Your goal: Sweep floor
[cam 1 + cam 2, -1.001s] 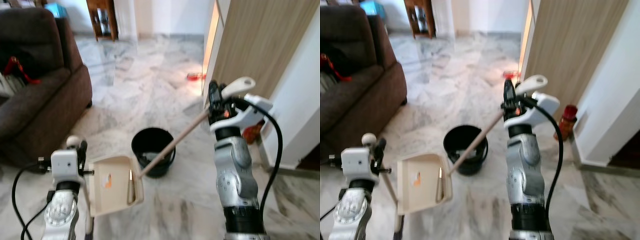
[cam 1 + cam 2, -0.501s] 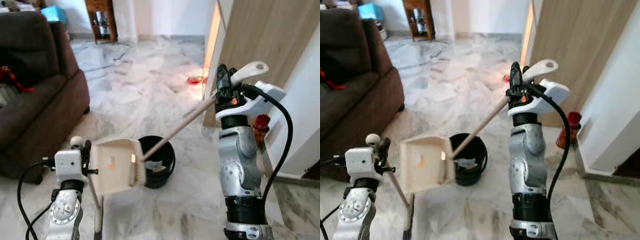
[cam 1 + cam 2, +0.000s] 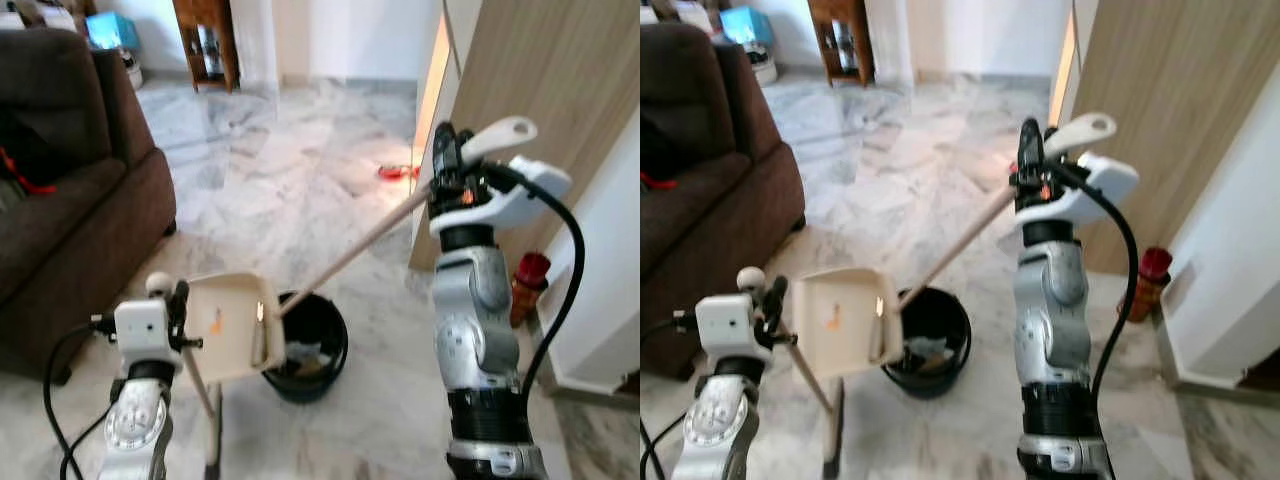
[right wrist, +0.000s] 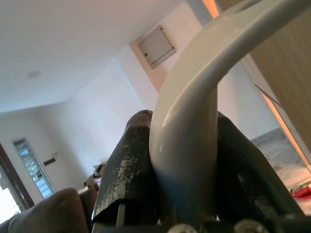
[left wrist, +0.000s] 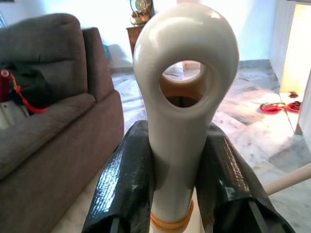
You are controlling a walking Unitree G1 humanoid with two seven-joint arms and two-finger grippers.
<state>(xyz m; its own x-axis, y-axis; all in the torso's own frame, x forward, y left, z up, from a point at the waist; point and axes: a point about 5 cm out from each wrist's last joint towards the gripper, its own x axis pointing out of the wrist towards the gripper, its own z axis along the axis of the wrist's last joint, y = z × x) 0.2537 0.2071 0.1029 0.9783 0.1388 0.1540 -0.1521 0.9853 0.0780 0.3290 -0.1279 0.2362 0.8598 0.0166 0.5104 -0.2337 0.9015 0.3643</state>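
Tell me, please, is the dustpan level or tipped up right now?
Tipped up: the dustpan faces the camera above the bucket, held by the right gripper.

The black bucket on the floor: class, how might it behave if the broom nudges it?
The black bucket probably slides easily, since it stands on polished marble floor. It looks light: thin-walled, holding only a little debris. Wide and squat, it seems likelier to scoot than tip.
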